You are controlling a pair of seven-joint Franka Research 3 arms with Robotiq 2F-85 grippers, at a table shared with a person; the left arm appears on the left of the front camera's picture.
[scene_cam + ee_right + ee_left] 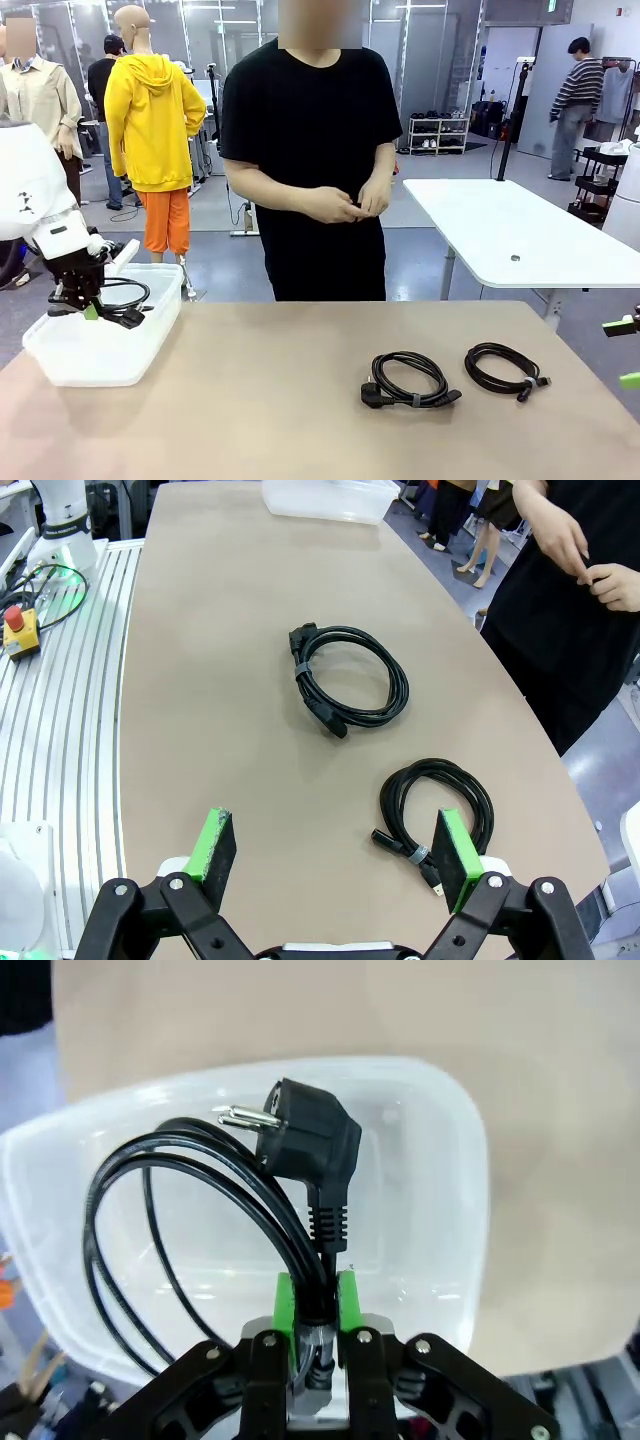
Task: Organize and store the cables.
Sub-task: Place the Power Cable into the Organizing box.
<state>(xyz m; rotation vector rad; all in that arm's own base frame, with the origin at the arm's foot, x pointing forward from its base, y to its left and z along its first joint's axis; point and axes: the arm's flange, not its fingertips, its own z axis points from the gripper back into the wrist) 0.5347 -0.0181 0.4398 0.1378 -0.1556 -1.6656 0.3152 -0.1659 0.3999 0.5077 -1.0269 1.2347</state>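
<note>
My left gripper (pixel 92 310) hangs over the clear plastic bin (pixel 70 360) at the table's left edge, shut on a coiled black cable (pixel 200 1220) with a chunky plug (pixel 305 1145). In the left wrist view the coil dangles just above the bin (pixel 440 1180), pinched between the green pads (pixel 285 1305). Two more coiled cables lie on the table: a thicker one (pixel 410 380) at centre right and a thinner one (pixel 503 370) further right. My right gripper (pixel 335 855) is open above the table, its pads short of the thinner coil (pixel 440 810), with the thicker coil (pixel 350 680) beyond.
A person in black stands at the far side of the table, hands (pixel 345 205) together at the waist. The tan tabletop (pixel 250 400) is bare between bin and coils. A white table (pixel 520 235) stands behind at right.
</note>
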